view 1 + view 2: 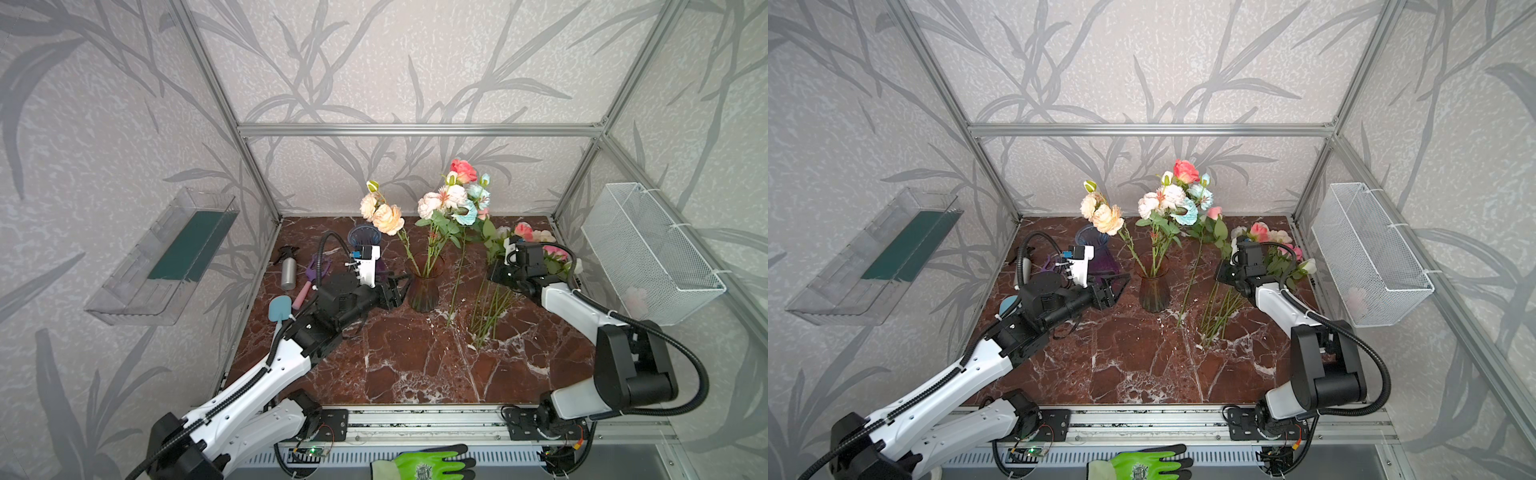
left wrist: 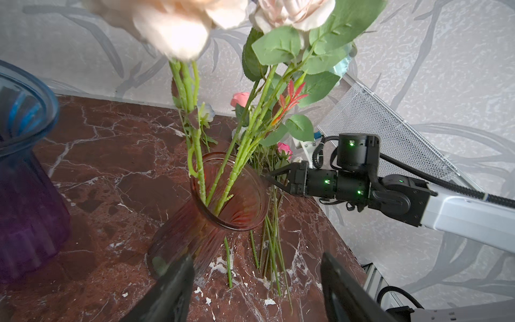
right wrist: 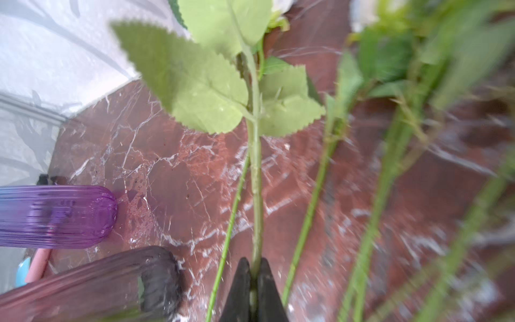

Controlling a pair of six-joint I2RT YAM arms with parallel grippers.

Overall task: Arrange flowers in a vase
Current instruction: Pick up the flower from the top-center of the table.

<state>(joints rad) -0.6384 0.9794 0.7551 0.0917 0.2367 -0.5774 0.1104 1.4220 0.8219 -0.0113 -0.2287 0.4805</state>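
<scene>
The right gripper (image 3: pixel 255 269) pinches one leafy green stem (image 3: pixel 255 167) just right of the amber glass vase (image 1: pixel 424 291), which holds several flowers (image 1: pixel 440 203); loose flowers (image 1: pixel 494 307) lie heaped farther right. The left gripper (image 1: pixel 402 289) is spread just left of the vase. The stem looks light and thin, likely to swivel; the bare length below the leaves suits gripping. Its bloom is cut off.

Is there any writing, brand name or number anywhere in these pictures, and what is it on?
No text can be read in any view.
Glove, below the table's front rail: a dark printed emblem, too small and blurred to read in both top views.
</scene>
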